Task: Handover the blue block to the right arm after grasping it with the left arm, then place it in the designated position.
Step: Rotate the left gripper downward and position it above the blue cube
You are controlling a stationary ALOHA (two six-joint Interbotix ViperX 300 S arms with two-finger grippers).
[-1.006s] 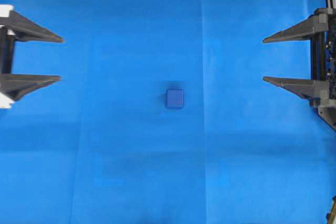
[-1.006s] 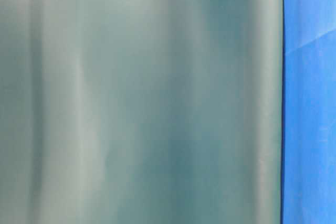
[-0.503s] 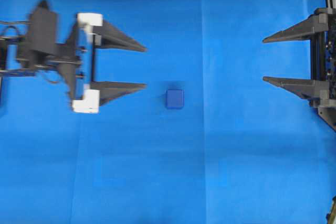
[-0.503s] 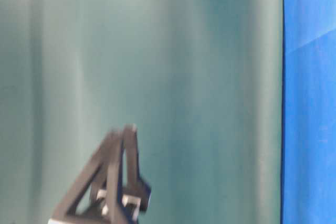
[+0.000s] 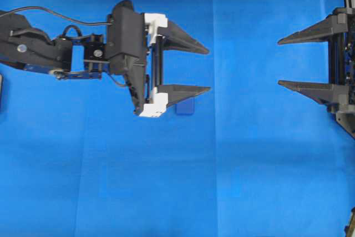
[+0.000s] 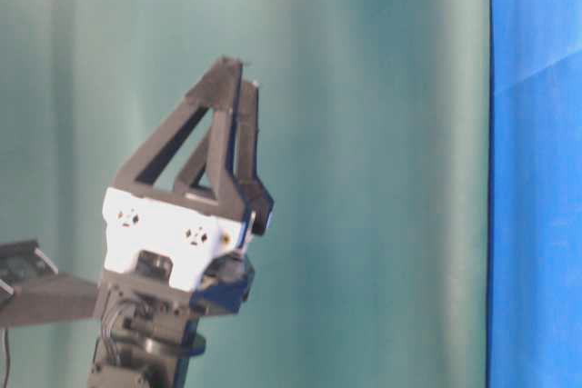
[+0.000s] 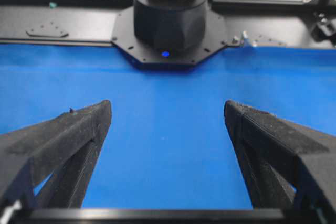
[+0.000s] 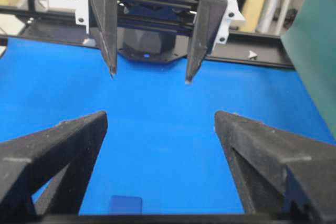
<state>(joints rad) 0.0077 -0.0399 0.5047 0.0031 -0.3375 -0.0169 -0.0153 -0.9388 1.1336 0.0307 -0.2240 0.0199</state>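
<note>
Overhead exterior: left arm (image 5: pixel 61 54) reaches in from the left edge over the blue cloth (image 5: pixel 166 181) on the tabletop, its tool (image 5: pixel 209 70) spread wide, nothing between the fingers, white brackets at the finger bases. Blue block (image 5: pixel 186 106) sits on the cloth near centre, partly hidden under the lower finger in this view; contact can't be judged from above. Right arm tool (image 5: pixel 278 62) is at the right edge, fingers also wide apart, empty, well apart from the block. Table-level view: left tool (image 6: pixel 238 65) is up against the teal backdrop (image 6: pixel 382 134). Left wrist view: both fingers wide, only cloth between them, block not in frame. Right wrist view: block (image 8: pixel 126 204) at the bottom edge, left tool (image 8: pixel 149 76) facing it. No readable labels or writing in any view.
</note>
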